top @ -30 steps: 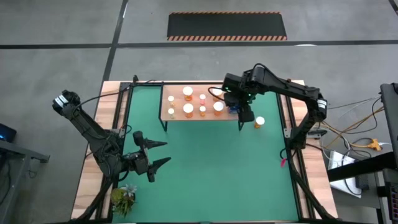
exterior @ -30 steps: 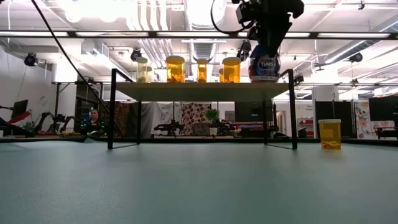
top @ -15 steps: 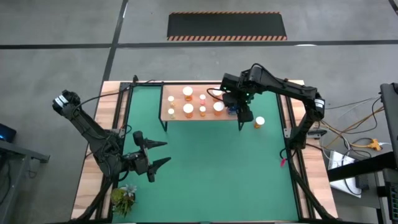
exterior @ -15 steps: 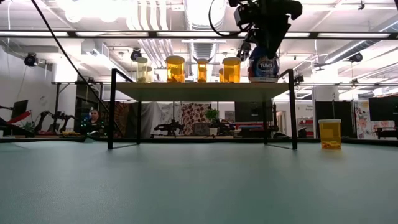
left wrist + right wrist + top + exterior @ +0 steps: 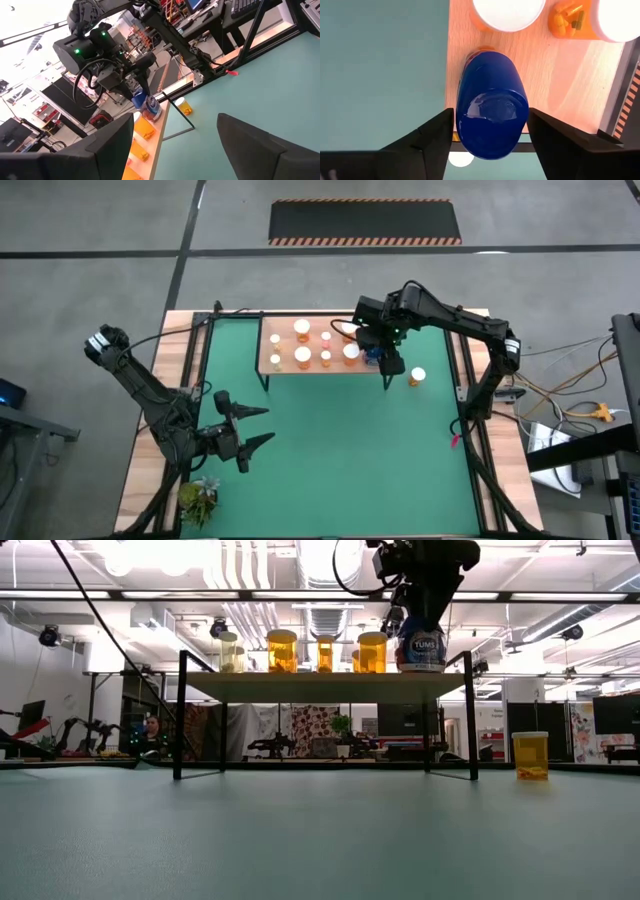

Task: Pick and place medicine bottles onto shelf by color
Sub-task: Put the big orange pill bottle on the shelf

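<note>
The shelf (image 5: 285, 366) stands at the table's far side and carries several orange, white-capped medicine bottles (image 5: 303, 356). A blue bottle (image 5: 492, 115) stands upright on the shelf's near right corner, its base on the board (image 5: 421, 648). My right gripper (image 5: 379, 356) points down over it, open, with one finger on either side of the blue bottle's top. One more orange bottle (image 5: 417, 376) stands on the green mat to the right of the shelf. My left gripper (image 5: 270, 424) waits open and level above the mat's near left part, with nothing between its fingers.
A small green plant (image 5: 198, 500) sits at the near left corner. A pink object (image 5: 455, 440) lies at the mat's right edge. The shelf's black legs (image 5: 180, 715) stand on the mat. The mat's middle and near part (image 5: 350, 460) is bare.
The blue bottle leaned a little under my right gripper a second ago. It now stands straighter on the shelf's corner.
</note>
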Tool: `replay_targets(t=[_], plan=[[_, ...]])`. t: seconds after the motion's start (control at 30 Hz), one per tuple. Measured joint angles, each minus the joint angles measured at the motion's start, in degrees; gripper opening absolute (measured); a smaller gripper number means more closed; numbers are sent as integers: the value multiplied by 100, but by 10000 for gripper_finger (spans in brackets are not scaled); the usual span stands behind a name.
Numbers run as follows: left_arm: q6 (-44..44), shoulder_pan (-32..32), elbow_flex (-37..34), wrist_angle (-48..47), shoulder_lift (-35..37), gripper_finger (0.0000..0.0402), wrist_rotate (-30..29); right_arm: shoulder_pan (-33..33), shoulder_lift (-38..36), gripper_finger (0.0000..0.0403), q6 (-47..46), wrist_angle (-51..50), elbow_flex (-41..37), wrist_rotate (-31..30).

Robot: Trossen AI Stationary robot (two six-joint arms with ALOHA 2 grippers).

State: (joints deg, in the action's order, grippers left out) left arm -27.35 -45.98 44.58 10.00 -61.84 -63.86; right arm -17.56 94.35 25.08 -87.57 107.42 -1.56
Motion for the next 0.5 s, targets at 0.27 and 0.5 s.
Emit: replay_targets(t=[0.27,0.5], plan=[[0,0,0,0,0,270,-1,4,-4,242,-39,-21,2,-11],[0,0,0,0,0,270,-1,4,-29,243,-235,-74,4,-9]])
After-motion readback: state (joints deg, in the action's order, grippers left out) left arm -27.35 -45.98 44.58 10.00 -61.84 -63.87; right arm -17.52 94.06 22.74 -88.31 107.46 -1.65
